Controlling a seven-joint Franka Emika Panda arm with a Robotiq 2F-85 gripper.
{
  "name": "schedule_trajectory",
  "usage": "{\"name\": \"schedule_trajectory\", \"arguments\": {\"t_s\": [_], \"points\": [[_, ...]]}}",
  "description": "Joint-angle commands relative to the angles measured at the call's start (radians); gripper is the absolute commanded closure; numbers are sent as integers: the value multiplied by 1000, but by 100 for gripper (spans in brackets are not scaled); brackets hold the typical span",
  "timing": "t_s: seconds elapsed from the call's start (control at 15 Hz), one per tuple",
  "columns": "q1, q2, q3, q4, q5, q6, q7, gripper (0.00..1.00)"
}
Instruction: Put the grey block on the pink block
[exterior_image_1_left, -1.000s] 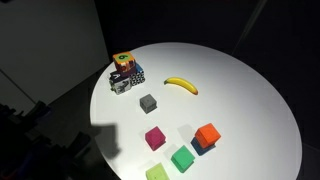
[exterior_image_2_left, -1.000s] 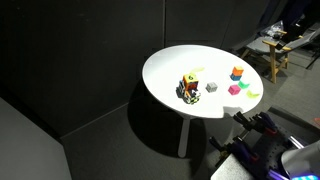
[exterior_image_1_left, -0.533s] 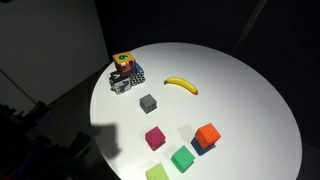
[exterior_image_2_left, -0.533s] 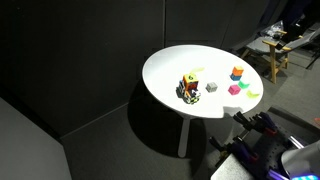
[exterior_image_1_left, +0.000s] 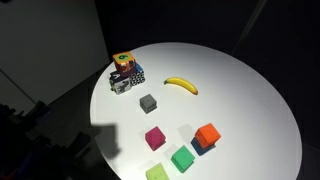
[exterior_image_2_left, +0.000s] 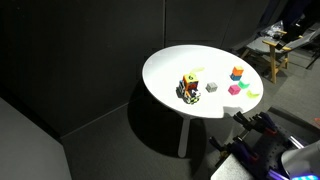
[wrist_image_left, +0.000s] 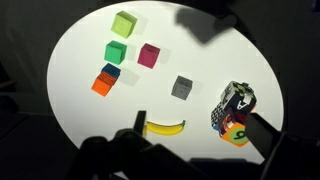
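Note:
The grey block (exterior_image_1_left: 148, 102) sits alone near the middle of the round white table (exterior_image_1_left: 245, 95); it also shows in the wrist view (wrist_image_left: 182, 87) and small in an exterior view (exterior_image_2_left: 211, 88). The pink block (exterior_image_1_left: 155, 137) stands apart from it, nearer the table's front edge, and shows in the wrist view (wrist_image_left: 149, 55) too. My gripper (wrist_image_left: 200, 150) appears in the wrist view as dark fingers spread wide, open and empty, high above the table. Only one exterior view shows it.
A multicoloured patterned cube with an orange top (exterior_image_1_left: 125, 72) stands at the table's edge, with a banana (exterior_image_1_left: 181, 85) beside it. An orange-red cube (exterior_image_1_left: 207, 133) on a blue one, a green cube (exterior_image_1_left: 182, 158) and a light-green cube (exterior_image_1_left: 157, 173) lie near the pink block.

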Motion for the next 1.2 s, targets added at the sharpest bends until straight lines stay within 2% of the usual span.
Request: {"name": "schedule_trajectory", "arguments": {"t_s": [0.0, 0.53, 1.13], "points": [[1, 0, 1, 3, 1, -4, 0, 0], [2, 0, 0, 5, 3, -10, -2, 0], [8, 41, -8, 56, 20, -98, -3, 0]]}}
